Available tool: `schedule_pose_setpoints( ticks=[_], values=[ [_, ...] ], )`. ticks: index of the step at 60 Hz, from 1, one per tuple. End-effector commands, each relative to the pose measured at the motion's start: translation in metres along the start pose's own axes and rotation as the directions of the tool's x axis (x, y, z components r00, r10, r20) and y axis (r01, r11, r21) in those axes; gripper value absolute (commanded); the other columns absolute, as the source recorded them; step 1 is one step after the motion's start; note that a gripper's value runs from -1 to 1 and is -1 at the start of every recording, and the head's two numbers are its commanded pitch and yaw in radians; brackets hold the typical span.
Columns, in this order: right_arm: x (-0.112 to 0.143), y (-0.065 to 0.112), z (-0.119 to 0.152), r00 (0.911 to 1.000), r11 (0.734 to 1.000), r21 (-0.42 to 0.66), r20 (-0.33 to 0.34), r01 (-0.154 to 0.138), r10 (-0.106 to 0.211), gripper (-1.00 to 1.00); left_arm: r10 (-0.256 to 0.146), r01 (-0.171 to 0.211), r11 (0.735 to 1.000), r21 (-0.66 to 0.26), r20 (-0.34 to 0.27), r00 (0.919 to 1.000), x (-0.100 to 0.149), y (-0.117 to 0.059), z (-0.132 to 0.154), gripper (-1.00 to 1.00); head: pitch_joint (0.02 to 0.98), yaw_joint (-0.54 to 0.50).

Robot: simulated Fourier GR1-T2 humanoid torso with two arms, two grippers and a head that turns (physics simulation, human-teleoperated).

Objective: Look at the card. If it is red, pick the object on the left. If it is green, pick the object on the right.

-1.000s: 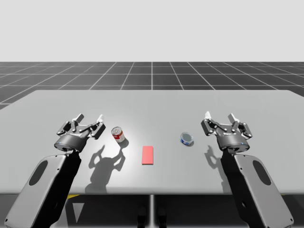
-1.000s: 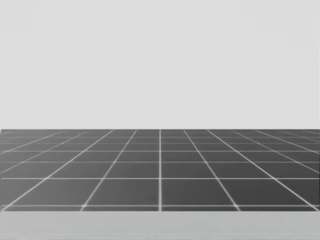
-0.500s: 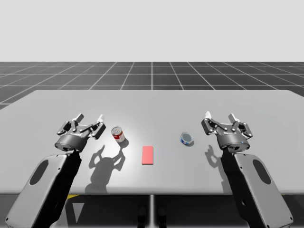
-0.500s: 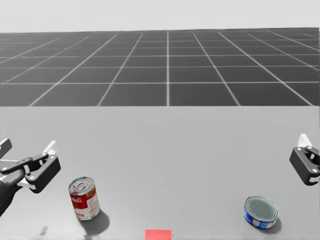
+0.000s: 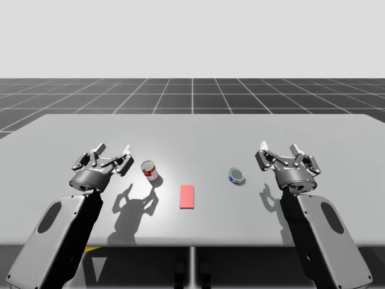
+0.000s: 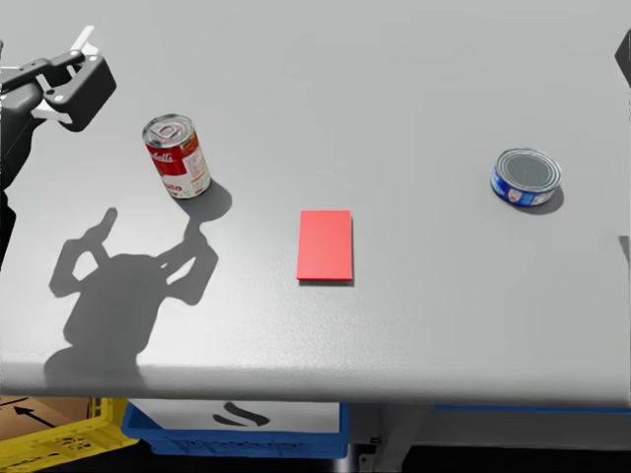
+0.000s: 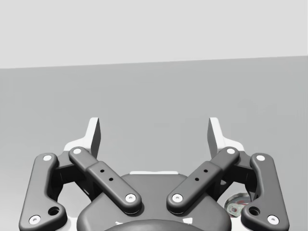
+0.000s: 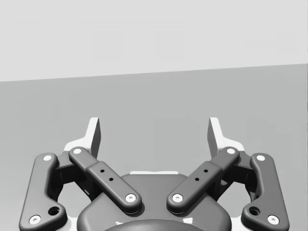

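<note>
Both grippers spread wide and empty above the grey table [image 5: 198, 129].
My left gripper [image 5: 113, 149] and right gripper [image 5: 278, 146] touch nothing. The red card [image 6: 324, 244] lies flat between the upright red can [image 6: 176, 156], near my left gripper, and the flat blue can [image 6: 526, 177].

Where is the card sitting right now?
In the high view the red card lies flat between the red-and-white can to its left and the low blue can to its right, touching neither and a little nearer me than both.
</note>
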Motion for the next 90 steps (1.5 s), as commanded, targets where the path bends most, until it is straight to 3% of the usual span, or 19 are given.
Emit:
schedule_pose_setpoints(
  ticks=[1,24,56,73,82,86,88,90],
  values=[
    [0.000,0.000,0.000,1.0000,1.000,-0.002,-0.002,-0.001,0.001,-1.00,-0.002,0.002,1.000,-0.001,0.001,1.0000,0.001,0.000,0.000,-1.00,0.971,0.06],
    [0.001,0.000,0.001,1.0000,1.000,-0.003,0.001,-0.006,0.006,-1.00,-0.004,0.004,1.000,0.000,0.001,1.0000,0.001,-0.001,0.000,-1.00,0.961,0.07],
    [-0.002,0.001,0.001,1.0000,1.000,-0.002,-0.003,-0.008,0.008,-1.00,-0.004,0.004,1.000,-0.001,0.001,1.0000,0.000,-0.001,0.001,-1.00,0.754,0.28],
    [-0.001,0.000,0.001,1.0000,1.000,-0.006,-0.002,-0.008,0.008,-1.00,-0.003,0.003,1.000,-0.001,0.001,1.0000,0.000,-0.001,0.001,-1.00,0.753,0.29],
    [-0.001,0.000,0.001,1.0000,1.000,-0.006,-0.004,-0.007,0.007,-1.00,0.067,-0.069,0.996,-0.053,-0.037,0.9971,0.000,0.002,0.001,-1.00,0.765,0.31],
    [-0.001,0.000,0.001,1.0000,1.000,-0.008,-0.004,-0.007,0.007,-1.00,0.129,-0.134,0.987,-0.086,-0.057,0.9900,0.005,0.004,0.004,-1.00,0.777,0.31],
    [-0.001,0.000,0.001,1.0000,1.000,-0.009,-0.003,-0.006,0.006,-1.00,0.100,-0.104,0.991,-0.080,-0.045,0.9939,0.009,0.004,0.006,-1.00,0.780,0.31],
    [-0.001,0.000,0.001,1.0000,1.000,-0.009,-0.003,-0.007,0.007,-1.00,0.097,-0.101,0.990,-0.099,-0.046,0.9942,0.012,0.003,0.010,-1.00,0.782,0.31]
  ],
)
